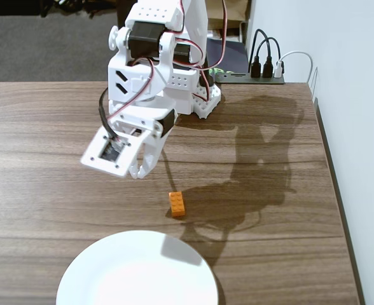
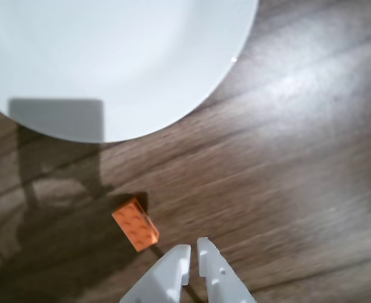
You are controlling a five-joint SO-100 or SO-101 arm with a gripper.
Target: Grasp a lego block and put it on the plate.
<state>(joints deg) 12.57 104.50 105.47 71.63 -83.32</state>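
In the wrist view, the lego block (image 2: pixel 135 224) was seen lying on the wooden surface (image 2: pixel 299 158) at lower left of centre, just up and left of the pincer (image 2: pixel 194 251) tips. Its long axis was tilted diagonally, upper left to lower right. The pincer was held nearly clenched and empty, with only a narrow slit between the fingers. The plate (image 2: pixel 141 57) was spread across the upper frame, bare.

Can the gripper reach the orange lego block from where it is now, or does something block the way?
Probably yes. The gripper hangs above bare table, jaws nearly closed, and nothing stands between it and the lego block.
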